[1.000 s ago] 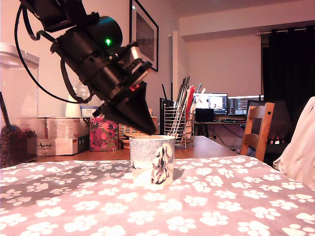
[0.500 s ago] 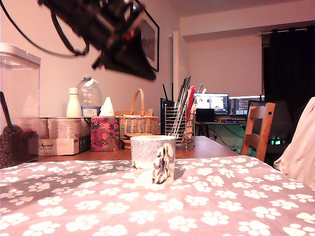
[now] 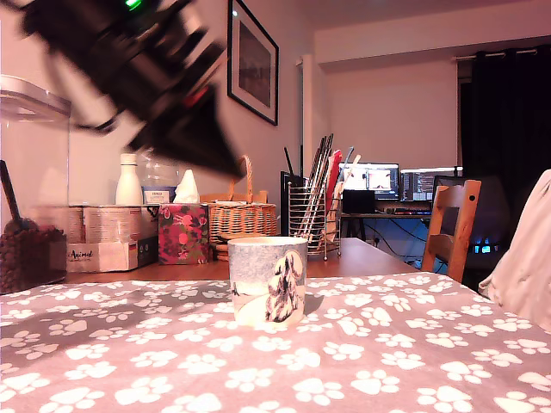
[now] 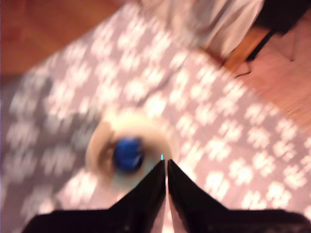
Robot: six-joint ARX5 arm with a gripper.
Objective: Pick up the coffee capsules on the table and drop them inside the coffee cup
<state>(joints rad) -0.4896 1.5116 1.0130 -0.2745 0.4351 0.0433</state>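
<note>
The white-grey coffee cup [image 3: 267,280], with a dark animal figure on its side, stands on the paw-print tablecloth [image 3: 362,361]. In the blurred wrist view I look down into the cup [image 4: 97,141], where the dark blue capsule [image 4: 129,154] lies. A brownish smear beside it may be the brown-orange capsule, but I cannot tell. My gripper [image 3: 231,169] is motion-blurred, above the cup and toward the exterior view's left. Its black fingers [image 4: 146,189] are shut, tip to tip, with nothing between them.
Behind the cup stand a wire utensil holder [image 3: 312,219], a wicker basket [image 3: 241,217], a floral tissue box [image 3: 181,234] and a clear jar of dark beans [image 3: 30,198]. A wooden chair [image 3: 452,225] and pale cloth [image 3: 525,258] are at the exterior view's right.
The arm lifted from just over the cup's rim, then swung down toward the exterior view's left. The cup has not moved.
</note>
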